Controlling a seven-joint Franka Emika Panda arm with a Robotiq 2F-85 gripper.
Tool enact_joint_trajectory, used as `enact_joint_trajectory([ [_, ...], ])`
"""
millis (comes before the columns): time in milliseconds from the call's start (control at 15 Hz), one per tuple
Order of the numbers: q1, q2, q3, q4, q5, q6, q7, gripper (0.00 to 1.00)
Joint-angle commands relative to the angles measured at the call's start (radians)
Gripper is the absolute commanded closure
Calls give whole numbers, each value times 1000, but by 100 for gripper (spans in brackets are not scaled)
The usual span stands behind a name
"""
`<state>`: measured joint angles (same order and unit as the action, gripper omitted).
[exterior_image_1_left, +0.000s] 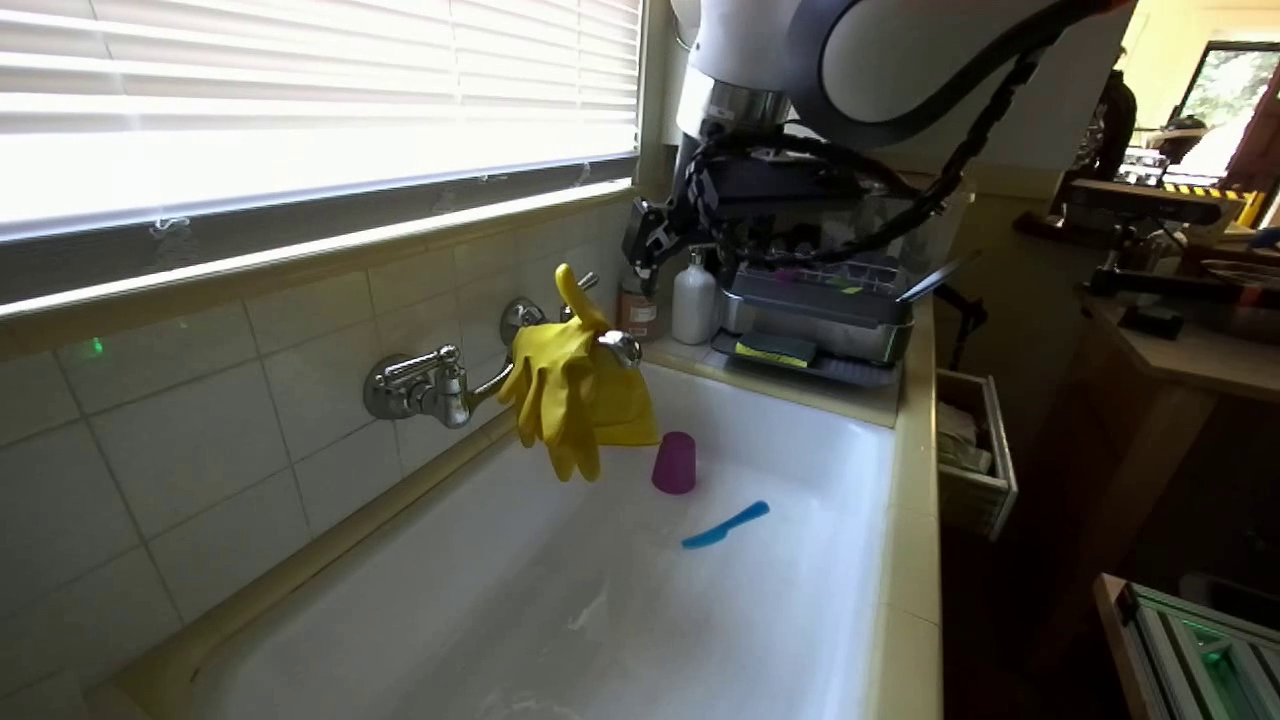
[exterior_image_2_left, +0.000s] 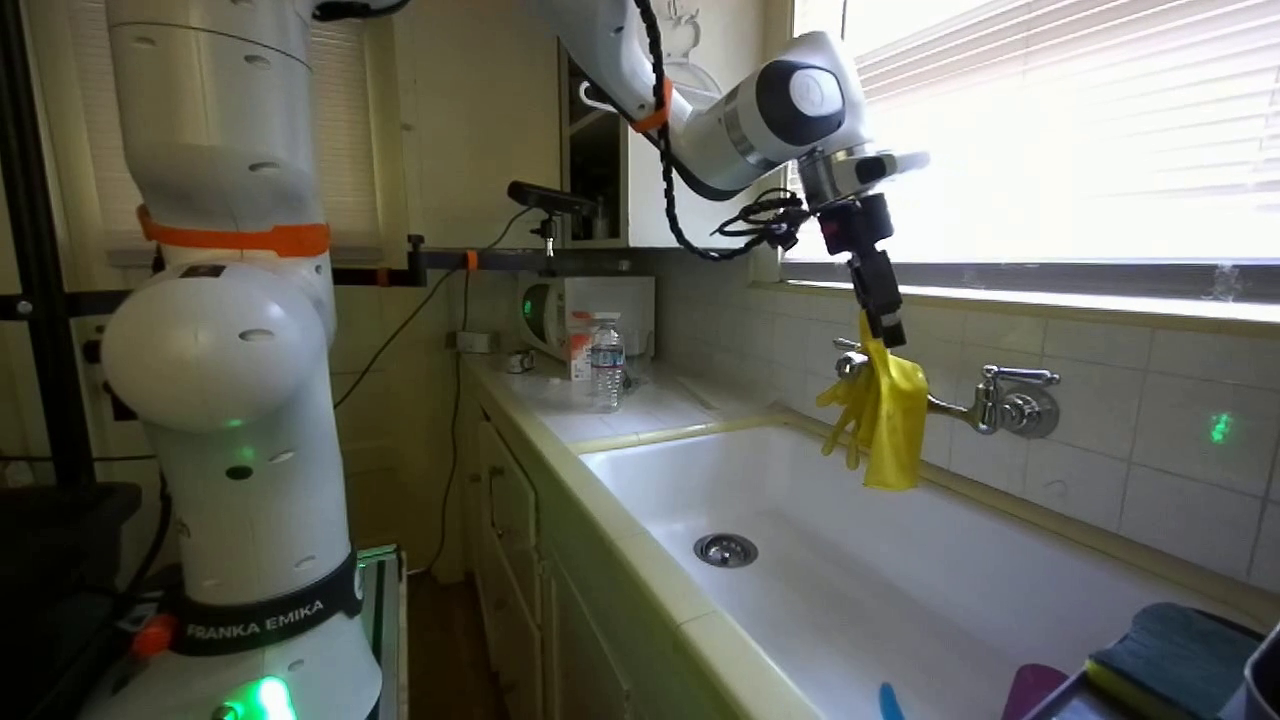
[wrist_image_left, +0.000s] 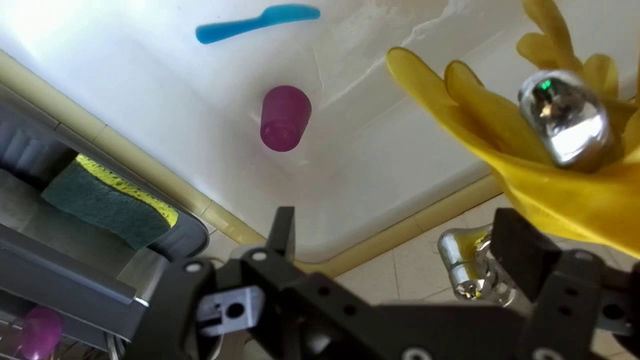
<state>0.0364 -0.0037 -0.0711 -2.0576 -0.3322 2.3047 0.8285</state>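
My gripper (wrist_image_left: 400, 235) is open, with nothing between its fingers. It is above the faucet side of the sink, nearest to a yellow rubber glove (wrist_image_left: 560, 200); whether the right finger touches it, I cannot tell. The gripper also shows in both exterior views (exterior_image_1_left: 645, 265) (exterior_image_2_left: 886, 335). The glove (exterior_image_1_left: 560, 385) hangs over the chrome faucet spout (exterior_image_1_left: 620, 348), fingers hanging down on one side and cuff (exterior_image_2_left: 895, 430) on the other. A purple cup (wrist_image_left: 285, 117) stands upside down in the white sink (exterior_image_1_left: 820, 430). A blue plastic knife (wrist_image_left: 257, 22) lies beside it.
A dish rack (exterior_image_1_left: 815, 320) with a green-yellow sponge (wrist_image_left: 110, 200) stands at the sink's end. A white pump bottle (exterior_image_1_left: 694, 303) and a jar (exterior_image_1_left: 637, 310) are beside it. Faucet handles (exterior_image_1_left: 418, 388) jut from the tiled wall. A water bottle (exterior_image_2_left: 606, 362) stands on the far counter.
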Motion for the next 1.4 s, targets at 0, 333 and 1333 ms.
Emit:
enact_joint_trajectory([
  [0, -12, -99, 41, -120, -11, 25, -35, 0],
  [333, -12, -181, 81, -221, 36, 60, -139, 0],
  [1333, -32, -264, 131, -339, 192, 153, -385, 0],
])
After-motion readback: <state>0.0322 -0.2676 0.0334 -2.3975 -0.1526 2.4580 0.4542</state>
